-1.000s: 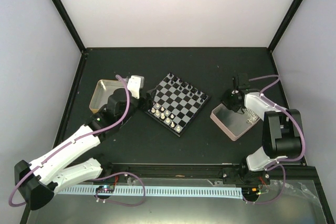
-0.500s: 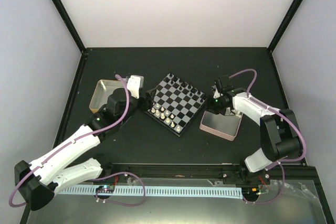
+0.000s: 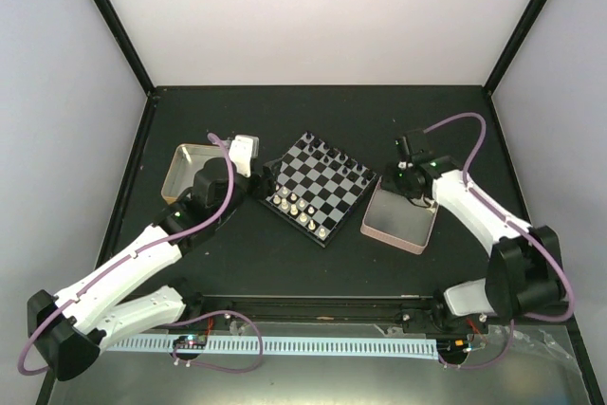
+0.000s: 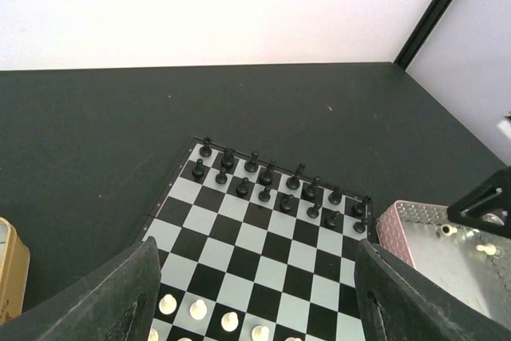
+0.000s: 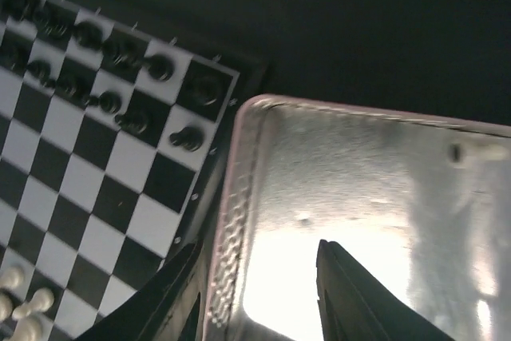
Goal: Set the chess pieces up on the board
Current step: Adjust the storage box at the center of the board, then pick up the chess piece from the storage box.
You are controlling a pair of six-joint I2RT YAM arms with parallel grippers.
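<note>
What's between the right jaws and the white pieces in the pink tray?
Nothing visible. The right jaws hang open over the pink tray, and the two white pieces seen on its floor lie uncovered. Only the tray's low wall rings them.

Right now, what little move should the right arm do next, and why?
Probably lower its open fingers into the pink tray toward a white chess piece: they hang just above the tray, holding nothing, and pieces lie loose inside.
</note>
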